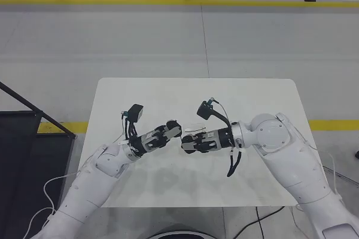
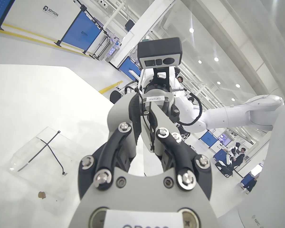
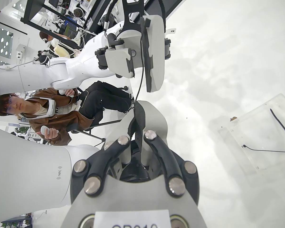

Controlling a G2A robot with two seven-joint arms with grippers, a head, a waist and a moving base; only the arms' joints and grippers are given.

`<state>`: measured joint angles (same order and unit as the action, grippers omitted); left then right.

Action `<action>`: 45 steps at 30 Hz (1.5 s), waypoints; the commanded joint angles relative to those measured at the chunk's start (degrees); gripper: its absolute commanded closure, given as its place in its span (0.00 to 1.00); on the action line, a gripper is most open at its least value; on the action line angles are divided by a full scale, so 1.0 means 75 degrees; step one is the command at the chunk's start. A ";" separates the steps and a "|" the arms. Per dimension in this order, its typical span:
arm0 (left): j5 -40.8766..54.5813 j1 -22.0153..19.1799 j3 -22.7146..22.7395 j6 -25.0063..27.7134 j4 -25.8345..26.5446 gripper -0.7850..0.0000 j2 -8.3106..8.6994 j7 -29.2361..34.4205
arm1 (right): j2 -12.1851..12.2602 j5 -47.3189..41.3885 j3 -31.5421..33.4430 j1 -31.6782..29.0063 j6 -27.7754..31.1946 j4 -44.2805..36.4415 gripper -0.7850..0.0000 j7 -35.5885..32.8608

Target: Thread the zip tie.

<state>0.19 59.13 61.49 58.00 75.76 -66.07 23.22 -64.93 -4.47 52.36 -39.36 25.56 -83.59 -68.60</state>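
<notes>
Over the middle of the white table my two grippers meet tip to tip. A thin black zip tie runs straight between them, from the pads of my left gripper into the tip of my right gripper. In the left wrist view the same tie lies between the converging fingers of my left gripper, which is still closing on it. My right gripper is shut on the tie's other end. Both grippers hover above the table.
A clear shallow tray lies on the table just beyond the grippers. It holds two more black zip ties, crossed over each other. A small brown speck sits on the table beside the tray.
</notes>
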 commanded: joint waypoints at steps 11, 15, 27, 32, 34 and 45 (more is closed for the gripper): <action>0.0000 -0.0015 -0.0014 0.0000 -0.0016 0.95 -0.0016 0.0039 | 0.0016 0.0005 -0.0027 0.0010 -0.0020 -0.0011 1.00 0.0011; 0.0031 -0.0015 -0.0020 0.0000 -0.0017 1.00 -0.0021 0.0051 | 0.0021 0.0005 -0.0033 0.0009 -0.0031 -0.0025 1.00 0.0021; -0.0015 -0.0013 0.0032 0.0000 -0.0017 1.00 -0.0031 -0.0003 | 0.0022 0.0005 -0.0077 0.0030 -0.0116 -0.0003 0.06 0.0091; -0.0339 0.0046 0.0351 0.0000 0.0006 1.00 -0.0004 -0.0317 | 0.0106 0.0340 0.0218 -0.0165 -0.0335 -0.0056 0.00 0.0510; -0.0628 0.0131 0.0551 0.0000 0.0044 1.00 0.0014 -0.0536 | 0.0181 0.0486 0.0452 -0.0356 -0.0573 -0.0134 0.00 0.0638; -0.1481 0.0592 0.1221 0.0000 0.0205 1.00 0.0137 -0.1000 | 0.0321 0.1844 0.0845 -0.0563 -0.3278 -0.0036 0.00 0.1329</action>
<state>-10.20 63.38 70.50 58.00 77.36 -65.07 16.03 -62.36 8.25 59.19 -44.45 3.22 -84.86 -59.35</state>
